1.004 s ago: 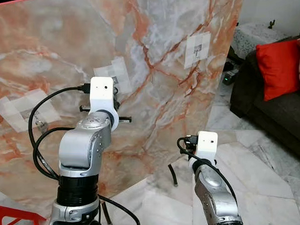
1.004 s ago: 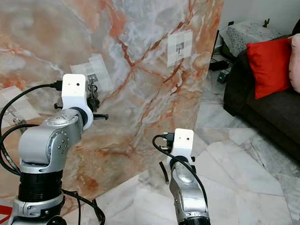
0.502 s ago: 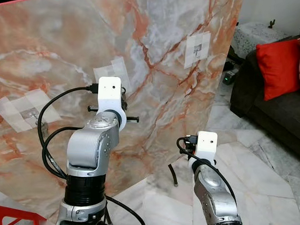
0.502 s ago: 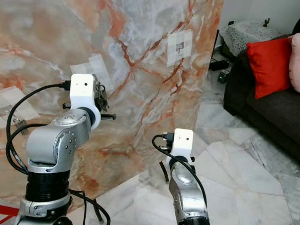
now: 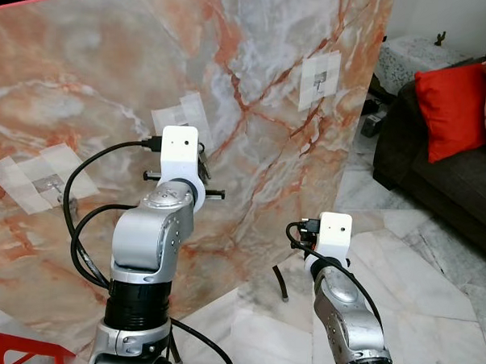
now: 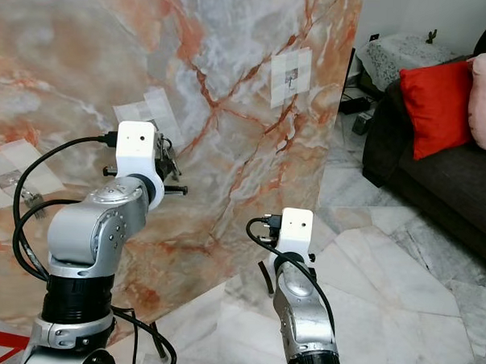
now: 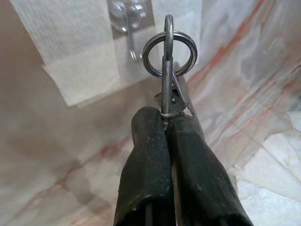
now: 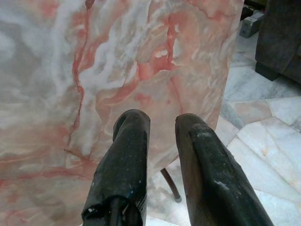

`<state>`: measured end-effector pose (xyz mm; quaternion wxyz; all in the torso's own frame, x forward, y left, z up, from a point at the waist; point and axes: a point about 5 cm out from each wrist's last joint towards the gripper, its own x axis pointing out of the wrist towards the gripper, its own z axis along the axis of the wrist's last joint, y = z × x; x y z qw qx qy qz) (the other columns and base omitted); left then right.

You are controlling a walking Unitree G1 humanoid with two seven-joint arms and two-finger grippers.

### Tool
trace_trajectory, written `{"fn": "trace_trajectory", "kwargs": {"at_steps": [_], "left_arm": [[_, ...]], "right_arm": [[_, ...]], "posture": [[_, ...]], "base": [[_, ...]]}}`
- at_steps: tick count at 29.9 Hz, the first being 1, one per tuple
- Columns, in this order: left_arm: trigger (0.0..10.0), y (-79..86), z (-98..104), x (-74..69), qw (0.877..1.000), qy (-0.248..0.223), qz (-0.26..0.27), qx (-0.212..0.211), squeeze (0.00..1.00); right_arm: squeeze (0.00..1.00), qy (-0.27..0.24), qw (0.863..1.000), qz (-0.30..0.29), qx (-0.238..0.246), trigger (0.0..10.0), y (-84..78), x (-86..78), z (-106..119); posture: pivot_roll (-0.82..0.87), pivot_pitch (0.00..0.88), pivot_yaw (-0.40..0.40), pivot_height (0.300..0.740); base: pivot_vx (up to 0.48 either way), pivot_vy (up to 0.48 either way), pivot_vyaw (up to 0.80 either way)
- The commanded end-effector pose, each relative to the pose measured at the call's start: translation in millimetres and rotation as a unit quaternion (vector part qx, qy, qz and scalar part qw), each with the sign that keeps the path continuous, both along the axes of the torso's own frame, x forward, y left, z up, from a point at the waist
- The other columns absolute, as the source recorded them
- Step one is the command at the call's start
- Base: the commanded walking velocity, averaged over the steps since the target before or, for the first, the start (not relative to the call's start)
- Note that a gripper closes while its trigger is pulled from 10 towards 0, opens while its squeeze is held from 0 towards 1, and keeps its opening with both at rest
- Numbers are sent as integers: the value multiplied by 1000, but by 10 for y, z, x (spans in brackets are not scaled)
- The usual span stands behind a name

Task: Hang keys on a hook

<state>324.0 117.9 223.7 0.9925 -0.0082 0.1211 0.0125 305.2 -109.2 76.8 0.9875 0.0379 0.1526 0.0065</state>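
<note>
Metal keys [image 7: 168, 70] sit clamped in your left hand [image 7: 165, 123], ring just beside the hook [image 7: 128, 29] on the marble panel [image 5: 255, 94]. Misjudge the approach and the ring skids off. Right hand [image 8: 162, 123], fingers apart, idles low.

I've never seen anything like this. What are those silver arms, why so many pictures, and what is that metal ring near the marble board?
A humanoid robot with two silver arms, each ending in two black fingers. Two pictures come from cameras on its head; the other two look along each gripper. The left gripper is raised at the orange-veined marble board, pinching a set of metal keys on a steel ring. Beside the ring, a small clear hook is taped to the board. The right gripper is held low with its fingers apart, holding nothing. A red cushion lies on the dark sofa.
</note>
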Motion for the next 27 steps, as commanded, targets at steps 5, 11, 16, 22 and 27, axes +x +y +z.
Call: {"fn": "trace_trajectory", "kwargs": {"at_steps": [5,11,16,22,27], "left_arm": [[10000,25,94,4,999,-25,6,25,0],[10000,4,107,-27,999,-30,0,35,0],[10000,-16,94,-63,999,-28,-8,39,0],[10000,-5,59,-69,999,-23,-7,42,0],[10000,48,77,-47,999,-24,0,39,0]], "right_arm": [[0,6,1000,4,5,10000,45,-25,-31],[0,5,1000,6,5,10000,46,-24,-30],[0,5,1000,6,4,10000,47,-20,-29],[0,5,1000,7,4,10000,49,-18,-30],[0,6,1000,8,4,10000,51,-18,-30]], "posture": [[99,39,63,740],[100,39,62,740],[103,39,61,740],[103,39,61,740],[103,39,61,740]], "base": [[0,0,0],[0,0,0],[0,0,0],[0,0,0],[0,0,0]]}}
